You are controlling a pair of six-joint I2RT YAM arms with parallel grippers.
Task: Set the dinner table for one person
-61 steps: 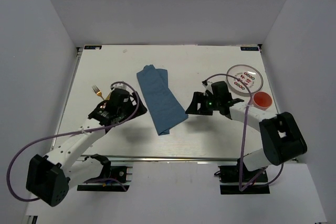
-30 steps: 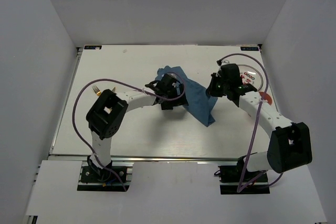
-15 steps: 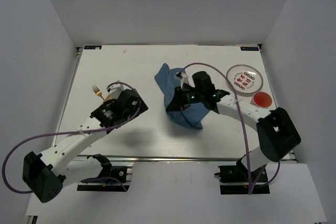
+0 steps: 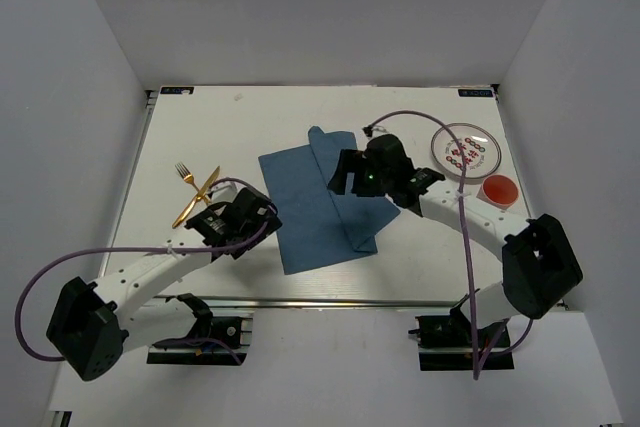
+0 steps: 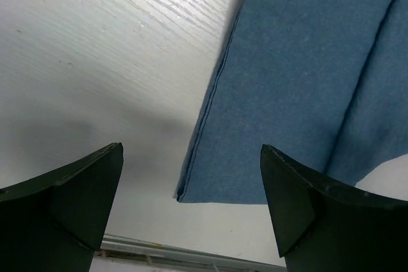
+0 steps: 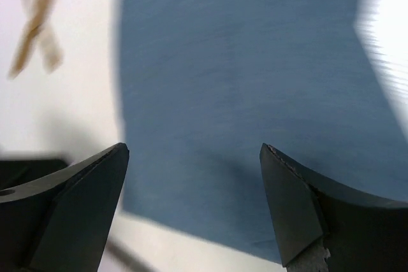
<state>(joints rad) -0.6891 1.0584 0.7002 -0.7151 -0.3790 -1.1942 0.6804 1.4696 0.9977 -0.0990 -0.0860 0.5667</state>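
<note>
Since half a second ago the bunched blue cloth (image 4: 318, 209) has been spread nearly flat mid-worktop (image 4: 230, 127), one flap folded along its right side. From above, the worktop's long axis runs left to right (rail nearest the arms). The left pincer (image 4: 264, 217) sits at the cloth's left edge, the right pincer (image 4: 342, 177) over the fold.

Left wrist view: fingers agape, empty, above the cloth's near corner.

Right wrist view, blurred: fingers apart, seemingly empty. I'd pinch only the flap's edge and draw it low, rightward.

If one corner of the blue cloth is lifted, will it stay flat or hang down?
The blue cloth would probably hang limp: one side already lies folded over itself. It looks thin and light, lying flat on the dinner table. Pushed, it would likely wrinkle rather than slide whole.
</note>
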